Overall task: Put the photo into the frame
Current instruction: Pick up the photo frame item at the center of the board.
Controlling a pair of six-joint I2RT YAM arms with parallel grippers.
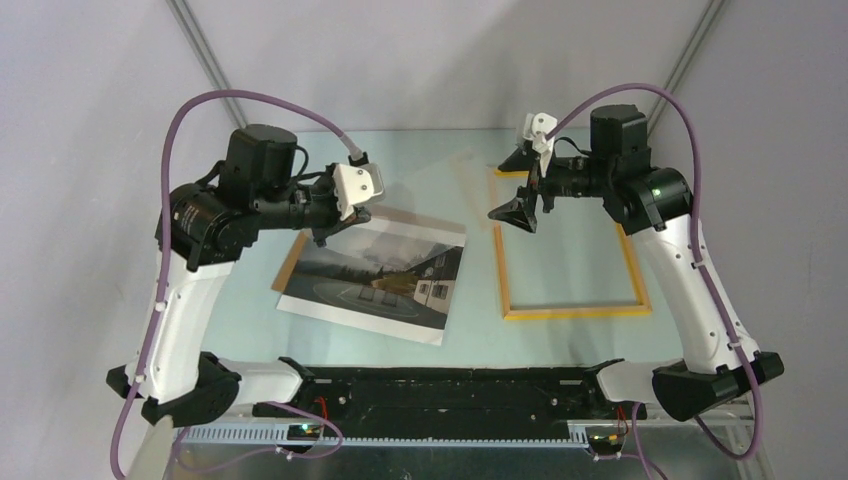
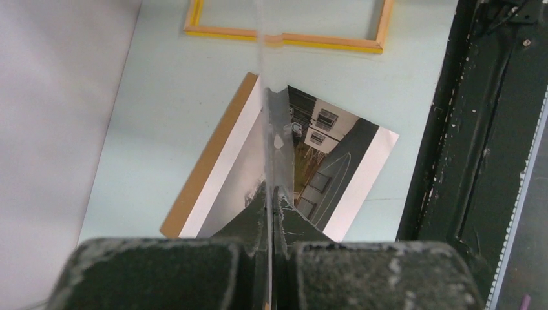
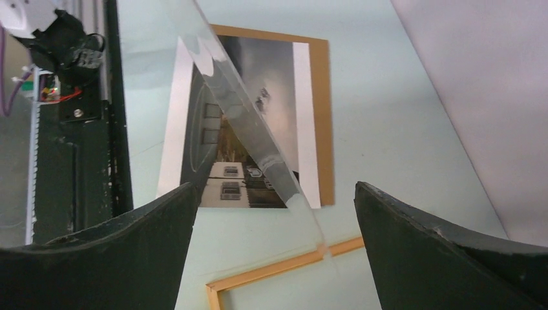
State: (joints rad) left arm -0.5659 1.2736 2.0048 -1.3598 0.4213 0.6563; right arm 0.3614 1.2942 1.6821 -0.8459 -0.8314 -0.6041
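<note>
The photo (image 1: pixel 375 275) lies flat on a brown backing board (image 1: pixel 290 262) left of centre on the table; it also shows in both wrist views (image 2: pixel 323 161) (image 3: pixel 278 84). The yellow-orange frame (image 1: pixel 572 312) lies on the table to the right, apart from the photo. My left gripper (image 1: pixel 325 235) hovers over the photo's far left corner and is shut on the edge of a thin clear pane (image 2: pixel 274 123), seen edge-on running away from the jaws. My right gripper (image 1: pixel 518 185) hangs open above the frame's far left corner (image 3: pixel 271 271). The pane's edge (image 3: pixel 239 110) passes between its fingers without touching them.
The black base rail (image 1: pixel 440 385) runs along the near edge of the table and shows in the left wrist view (image 2: pixel 465 129). Grey walls close in the table on the left, right and far sides. The backing board (image 3: pixel 323 116) sticks out beyond the photo's border.
</note>
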